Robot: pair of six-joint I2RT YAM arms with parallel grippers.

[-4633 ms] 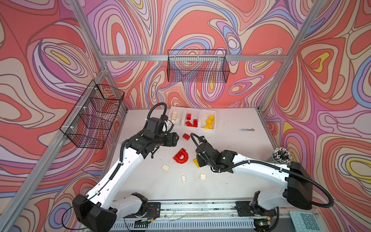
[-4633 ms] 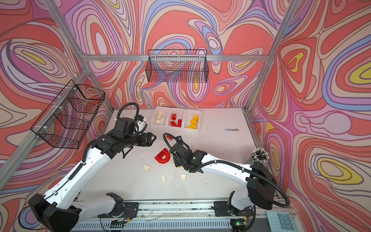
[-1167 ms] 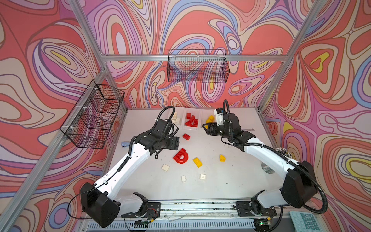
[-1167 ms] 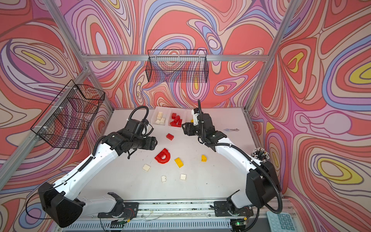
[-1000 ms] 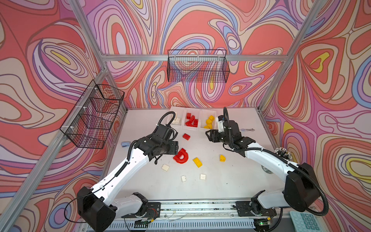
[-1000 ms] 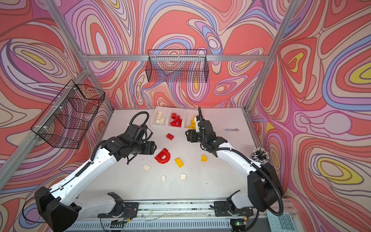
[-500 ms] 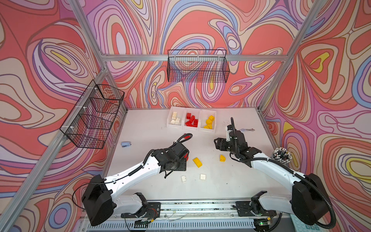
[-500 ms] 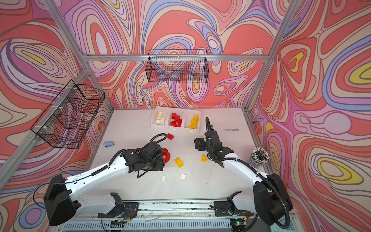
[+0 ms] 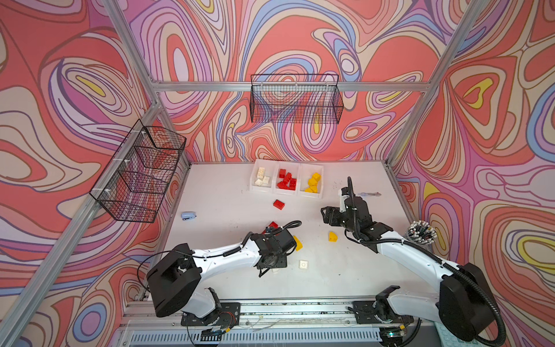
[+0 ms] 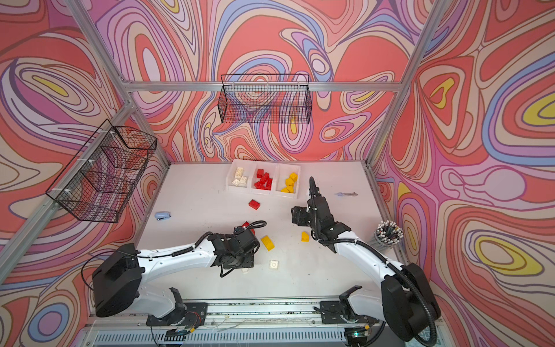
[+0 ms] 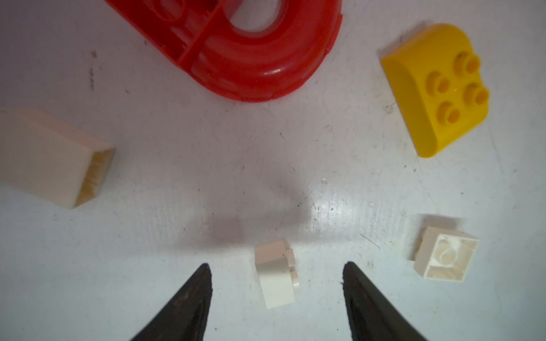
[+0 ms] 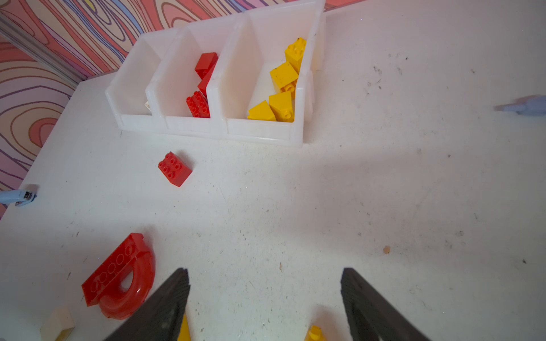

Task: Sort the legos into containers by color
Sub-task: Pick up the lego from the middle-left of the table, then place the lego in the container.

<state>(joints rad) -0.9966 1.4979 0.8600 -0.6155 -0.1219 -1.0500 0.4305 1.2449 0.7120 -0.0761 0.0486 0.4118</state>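
Top views both show the sort well along, seven legos loose
Bins (image 9: pixel 286 194) hold white, red, yellow, one colour each. Loose: arch (image 11: pixel 251 59), red brick (image 9: pixel 279 204), two yellows (image 9: pixel 332 236), three whites (image 9: pixel 303 264). Left gripper (image 11: pixel 276 265) gapes empty astride a white; right gripper (image 12: pixel 264 270), wide and empty, hangs near a yellow

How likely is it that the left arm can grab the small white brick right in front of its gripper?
Probably yes. The left gripper is open, its jaws either side of the small white brick, with nothing touching it; the upturned white brick lies well apart.
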